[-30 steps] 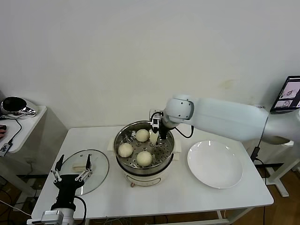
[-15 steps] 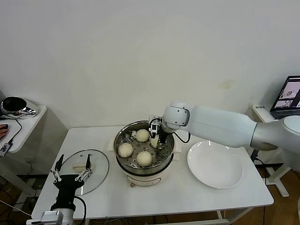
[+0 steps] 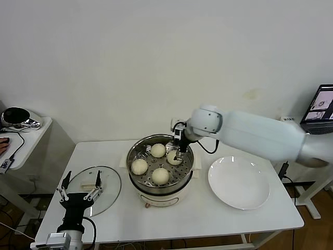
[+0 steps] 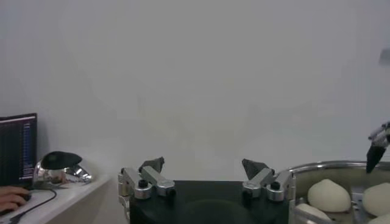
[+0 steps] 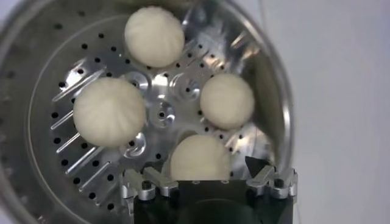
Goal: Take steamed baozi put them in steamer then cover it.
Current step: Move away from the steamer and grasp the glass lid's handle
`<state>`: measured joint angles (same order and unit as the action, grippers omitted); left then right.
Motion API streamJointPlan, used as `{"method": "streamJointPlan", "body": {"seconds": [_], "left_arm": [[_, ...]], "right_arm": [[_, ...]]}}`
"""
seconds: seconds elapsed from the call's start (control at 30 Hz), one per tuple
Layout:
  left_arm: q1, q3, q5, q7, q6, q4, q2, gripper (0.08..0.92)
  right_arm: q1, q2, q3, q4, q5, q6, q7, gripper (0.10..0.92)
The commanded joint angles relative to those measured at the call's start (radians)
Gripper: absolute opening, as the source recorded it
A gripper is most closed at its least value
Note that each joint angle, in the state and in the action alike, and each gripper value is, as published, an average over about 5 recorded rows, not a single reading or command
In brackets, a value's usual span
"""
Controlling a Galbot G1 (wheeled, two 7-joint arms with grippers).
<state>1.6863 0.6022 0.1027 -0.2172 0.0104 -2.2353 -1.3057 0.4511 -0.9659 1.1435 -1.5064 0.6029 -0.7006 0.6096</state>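
The steamer (image 3: pixel 136 183) stands mid-table with several cream-white baozi on its perforated tray (image 5: pixel 161 115). My right gripper (image 3: pixel 178 147) hangs open just above the right-hand baozi (image 3: pixel 174 157), which lies free on the tray. In the right wrist view that baozi (image 5: pixel 200 157) shows between and beyond the spread fingers of the right gripper (image 5: pixel 198 172), apart from them. The glass cover (image 3: pixel 106 179) lies flat on the table at the left. My left gripper (image 3: pixel 79 194) waits open at the cover's near edge, empty, and in its own view the left gripper (image 4: pixel 204 164) faces the bare wall.
An empty white plate (image 3: pixel 238 182) lies right of the steamer. A side table (image 3: pixel 23 138) with a shiny round object stands at the far left. A laptop (image 3: pixel 321 104) sits at the far right edge.
My right gripper has opened and let go of the baozi, which now rests on the tray's right side; the gripper has shifted slightly. The left arm has not moved.
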Motion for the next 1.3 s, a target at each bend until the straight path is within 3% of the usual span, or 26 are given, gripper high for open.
{"method": "streamJointPlan", "body": {"seconds": [0.03, 0.17, 0.27, 0.43, 0.57, 0.73, 0.87, 1.07, 1.3], "left_arm": [[0.000, 0.002, 0.005, -0.012, -0.011, 0.026, 0.002, 0.823], [0.002, 0.006, -0.012, -0.015, -0.011, 0.059, 0.002, 0.823], [0.005, 0.006, -0.033, -0.021, -0.012, 0.085, -0.001, 0.823], [0.008, -0.003, -0.125, -0.038, -0.021, 0.123, -0.012, 0.823], [0.012, -0.004, -0.285, -0.040, -0.031, 0.173, -0.014, 0.823], [0.000, 0.020, -0.610, -0.002, -0.058, 0.265, 0.005, 0.823], [-0.021, 0.056, -0.931, 0.047, -0.049, 0.340, 0.063, 0.823], [-0.105, 0.069, -1.262, 0.051, -0.011, 0.482, 0.152, 0.823], [-0.255, 0.026, -1.377, 0.052, 0.010, 0.669, 0.231, 0.823]], "right_arm": [[-0.185, 0.362, -0.241, -0.340, 0.088, 0.163, -0.310, 0.823], [-0.578, 0.489, -0.565, -0.399, 0.045, 0.383, -0.493, 0.823], [-0.913, 0.492, -0.843, -0.391, -0.045, 0.548, -0.561, 0.823], [-1.440, 0.310, -1.373, -0.367, -0.186, 0.743, -0.556, 0.823], [-1.671, 0.089, -1.681, -0.363, -0.317, 0.840, -0.487, 0.823], [-1.820, -0.189, -1.958, -0.375, -0.374, 0.881, -0.433, 0.823], [-1.891, -0.316, -2.053, -0.391, -0.380, 0.867, -0.446, 0.823], [-1.949, -0.349, -2.100, -0.393, -0.376, 0.855, -0.494, 0.823], [-1.964, -0.359, -2.169, -0.416, -0.346, 0.833, -0.524, 0.823]]}}
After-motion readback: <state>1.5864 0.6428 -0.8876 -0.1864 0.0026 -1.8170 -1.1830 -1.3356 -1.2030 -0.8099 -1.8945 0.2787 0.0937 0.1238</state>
